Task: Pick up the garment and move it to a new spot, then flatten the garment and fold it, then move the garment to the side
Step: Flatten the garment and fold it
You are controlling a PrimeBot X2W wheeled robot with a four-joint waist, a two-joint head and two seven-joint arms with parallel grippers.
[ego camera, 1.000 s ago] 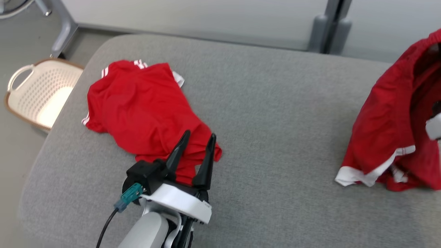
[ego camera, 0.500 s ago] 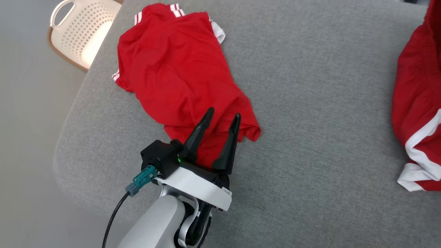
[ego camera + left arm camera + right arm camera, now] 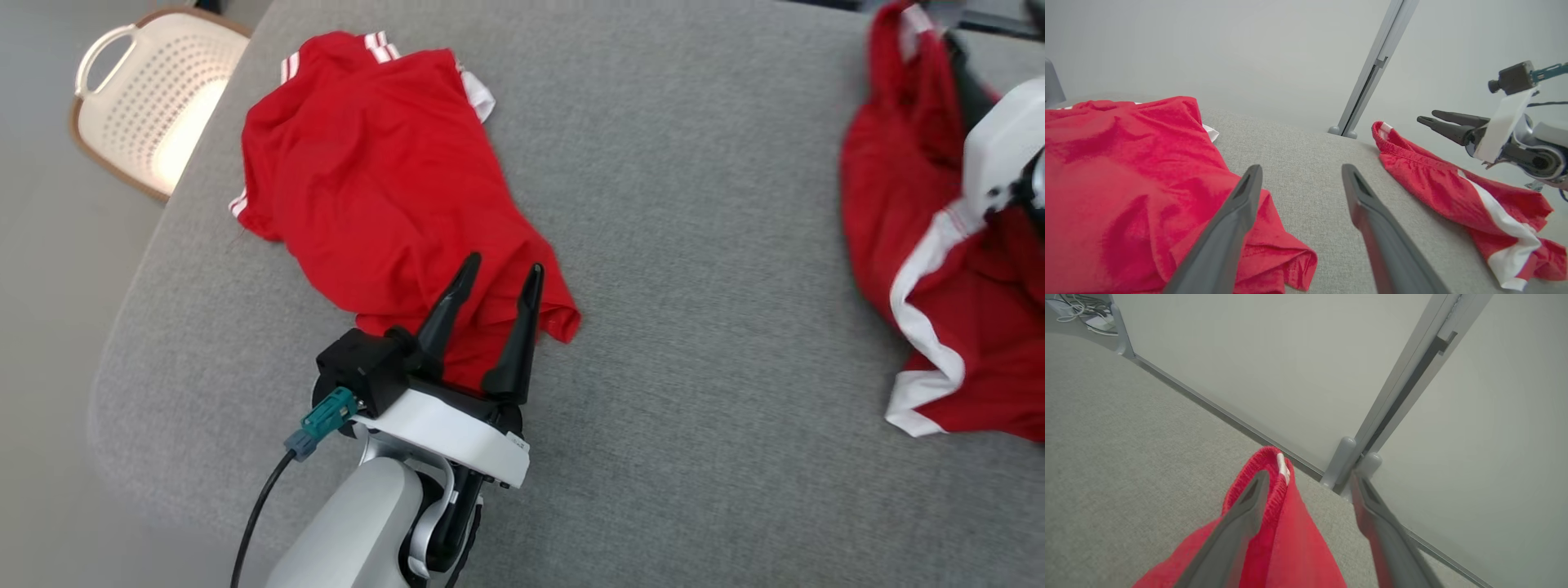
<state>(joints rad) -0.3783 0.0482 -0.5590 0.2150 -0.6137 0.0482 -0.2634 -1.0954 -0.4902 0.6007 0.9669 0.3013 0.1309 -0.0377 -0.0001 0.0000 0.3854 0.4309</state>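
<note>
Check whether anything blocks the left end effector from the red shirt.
Nothing visible does. The left end effector is open, its fingertips just over the near hem of the red shirt. The red shorts lie apart on the gray cushion, over by the right end effector.

1 red shirt point(image 3: 367, 180) at the left jaws' tips; 1 pair of red shorts point(image 3: 980, 376) beneath the right jaws; both on 1 grey cushion point(image 3: 694, 286). 1 cream basket point(image 3: 147, 98) on the floor point(image 3: 41, 327), well left of the left jaws. 2 sets of jaws, 2 dark fingers point(image 3: 445, 314) each.
</note>
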